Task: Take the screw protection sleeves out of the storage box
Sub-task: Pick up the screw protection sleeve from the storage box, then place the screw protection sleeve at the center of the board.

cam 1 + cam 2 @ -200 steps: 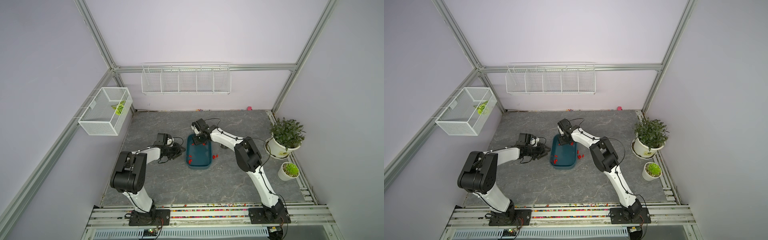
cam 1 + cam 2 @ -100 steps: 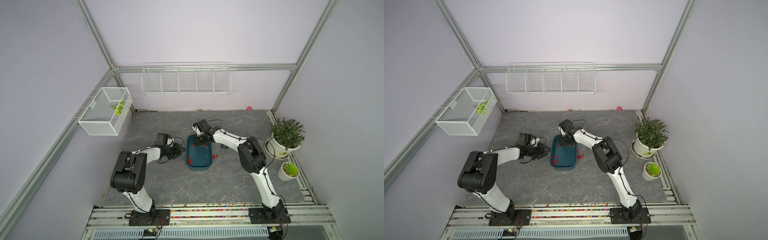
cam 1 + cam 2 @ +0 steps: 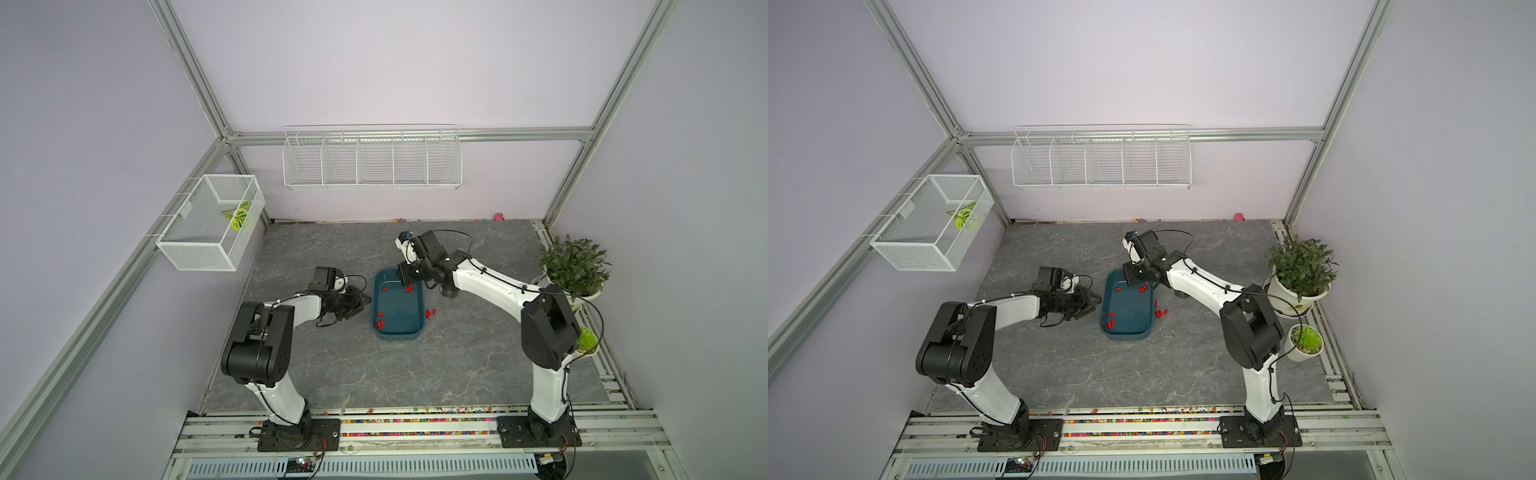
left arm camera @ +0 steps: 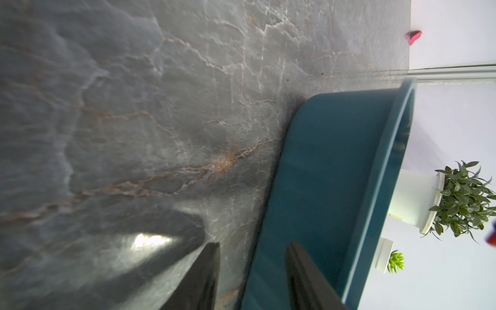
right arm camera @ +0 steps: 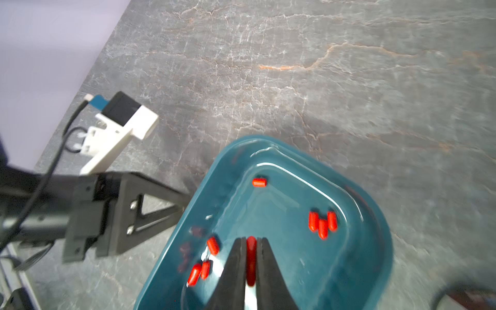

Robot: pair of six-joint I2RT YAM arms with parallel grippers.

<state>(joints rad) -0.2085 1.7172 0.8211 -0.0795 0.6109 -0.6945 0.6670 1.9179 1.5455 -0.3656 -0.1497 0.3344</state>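
Right wrist view shows the right arm (image 3: 486, 282) bent down over the far end of the storage box (image 5: 378, 236), its jaws clenched on one of the screw protection sleeves (image 5: 251, 249), while the left arm (image 3: 299, 305) stretches low along the desk (image 5: 349, 107), jaws parted and empty beside the box's wall.

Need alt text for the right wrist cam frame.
The right fingers pinch one red sleeve over a teal box on a grey marble table. Several more red sleeves lie loose inside the box, and the left fingers sit beside its outer wall.
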